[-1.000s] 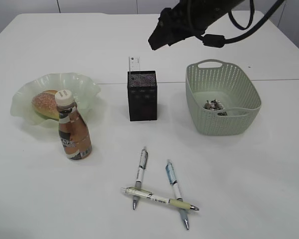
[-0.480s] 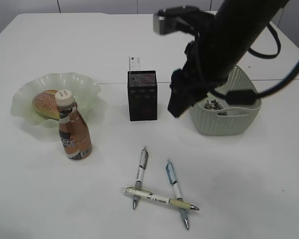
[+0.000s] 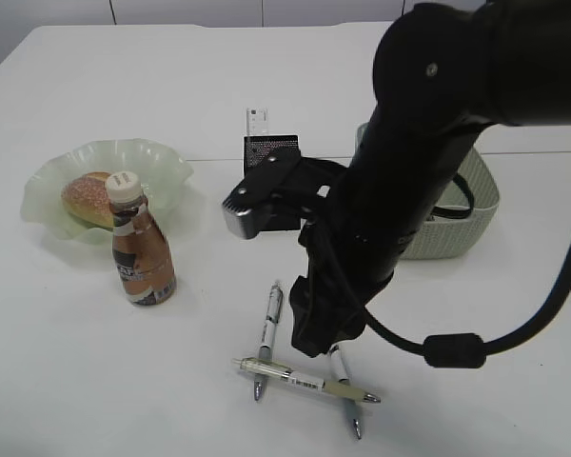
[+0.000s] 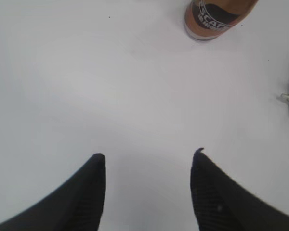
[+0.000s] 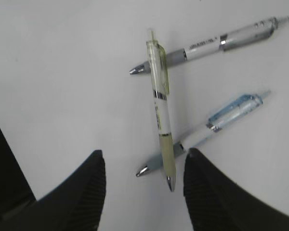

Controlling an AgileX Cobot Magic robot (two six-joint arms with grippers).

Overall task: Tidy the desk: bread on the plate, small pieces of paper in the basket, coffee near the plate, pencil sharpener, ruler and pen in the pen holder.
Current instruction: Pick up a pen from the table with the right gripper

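My right gripper, jaws apart and empty, hovers over three light, slick pens; I'd pinch the lower-center green pen mid-barrel.

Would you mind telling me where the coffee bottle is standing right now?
In the exterior view the coffee bottle stands upright on the left side of the table, just in front of the green plate holding the bread.

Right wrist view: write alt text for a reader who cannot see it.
The right hand, open and empty, hovers over three pens on a white table. A pale green pen lies across a grey-and-white pen and a blue-topped pen, its tip pointing between the two dark fingers.
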